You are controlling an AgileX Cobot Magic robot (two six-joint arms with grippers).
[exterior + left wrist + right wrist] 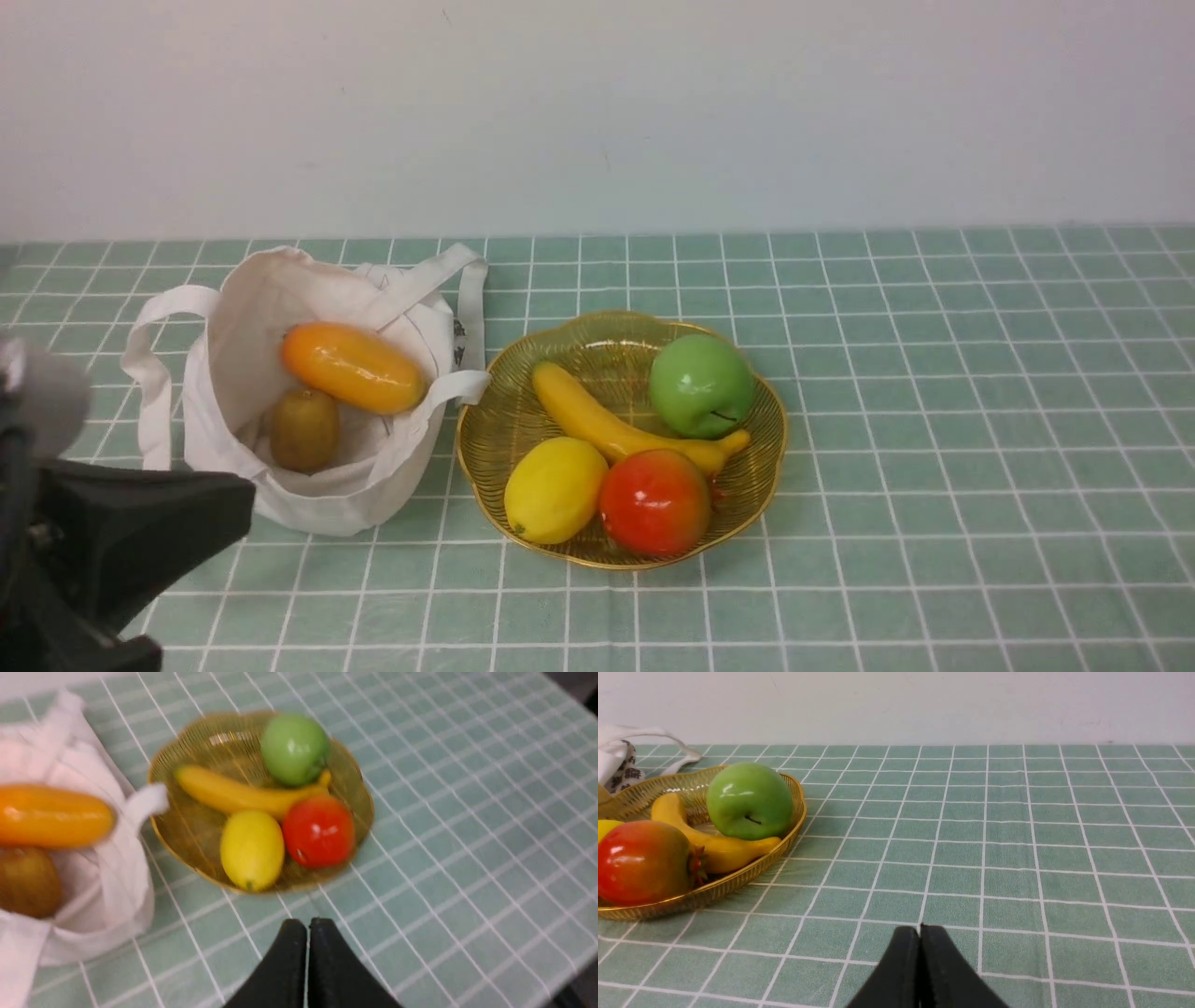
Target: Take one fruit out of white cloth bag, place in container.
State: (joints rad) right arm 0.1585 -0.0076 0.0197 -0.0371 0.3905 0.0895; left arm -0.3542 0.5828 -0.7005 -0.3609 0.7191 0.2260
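At the left, the left tool (308, 926) is clenched with nothing in its grasp. Next along the tabletop (934, 523) comes the white cloth bag (219, 411), its mouth open. Inside lie a brown kiwi (304, 431), toward 7 o'clock, and an orange oval fruit (355, 368), its long axis running from 10 to 4. Dark print (458, 343) beside a strap is too small to read.

At the bag's 3 o'clock sits the golden wire basket (607, 334). It holds a yellow lemon (555, 490) at 7, a banana (607, 425) stretching from 10 to 3, the red fruit (653, 502) at 5, and a green apple (702, 385) at 2. The red fruit is nearly round, its stem end pointing toward 3 o'clock. The right tool (920, 928) is clenched, likewise empty.
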